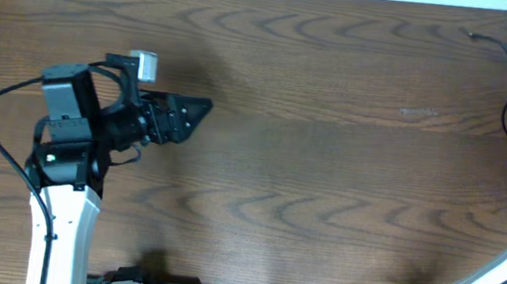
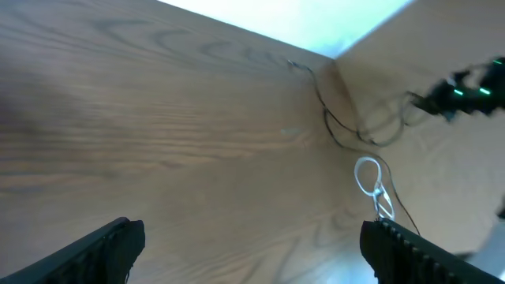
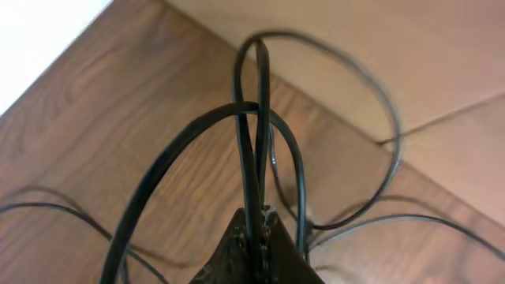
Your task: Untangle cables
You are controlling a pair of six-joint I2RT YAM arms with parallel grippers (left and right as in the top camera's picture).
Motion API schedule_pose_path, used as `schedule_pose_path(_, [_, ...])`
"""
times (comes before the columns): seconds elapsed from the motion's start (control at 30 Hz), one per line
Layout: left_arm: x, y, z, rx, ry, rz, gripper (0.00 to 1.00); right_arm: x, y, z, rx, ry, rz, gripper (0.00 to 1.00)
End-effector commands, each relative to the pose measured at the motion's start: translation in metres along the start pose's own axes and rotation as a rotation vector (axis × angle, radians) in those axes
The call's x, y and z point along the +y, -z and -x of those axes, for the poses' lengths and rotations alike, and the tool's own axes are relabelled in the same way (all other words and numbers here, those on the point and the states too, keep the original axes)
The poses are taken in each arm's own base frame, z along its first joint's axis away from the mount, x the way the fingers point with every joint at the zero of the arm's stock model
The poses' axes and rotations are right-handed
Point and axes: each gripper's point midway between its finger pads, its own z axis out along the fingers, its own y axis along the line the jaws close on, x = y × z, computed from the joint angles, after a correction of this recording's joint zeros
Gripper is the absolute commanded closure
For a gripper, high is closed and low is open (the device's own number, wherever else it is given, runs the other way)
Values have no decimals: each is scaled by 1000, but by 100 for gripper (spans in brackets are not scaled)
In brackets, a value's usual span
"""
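Pinching several strands of the black cables (image 3: 252,181) between pressed-together fingers, the right gripper (image 3: 256,230) sat right at the tangle. The loops rose away from its tips in arcs, with no single long axis. The tangle lay at the far right edge of the table (image 1: 324,186): one black cord trailed toward the far right corner, and a white cable (image 2: 368,175) was looped on the near side of it. The left gripper (image 1: 193,116), jaws spread wide and empty, pointed right toward them but stood well apart, so the right arm was much the nearer. From overhead the right gripper was cut off by the frame, and which strands crossed which could not be told.
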Motion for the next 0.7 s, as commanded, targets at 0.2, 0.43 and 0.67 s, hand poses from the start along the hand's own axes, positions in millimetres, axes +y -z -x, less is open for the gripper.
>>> schedule_pose_path(0.2, [-38,5,-5,-10,-121,-53,7,58,-18,-9,9,196,387,99])
schedule_pose_path(0.43, [-42,7,-4,-18,-133,-55,7,65,-15,-11,16,210,440,99])
schedule_pose_path(0.67, [-42,7,-4,-18,-132,-56,7,49,-23,-13,31,184,341,99])
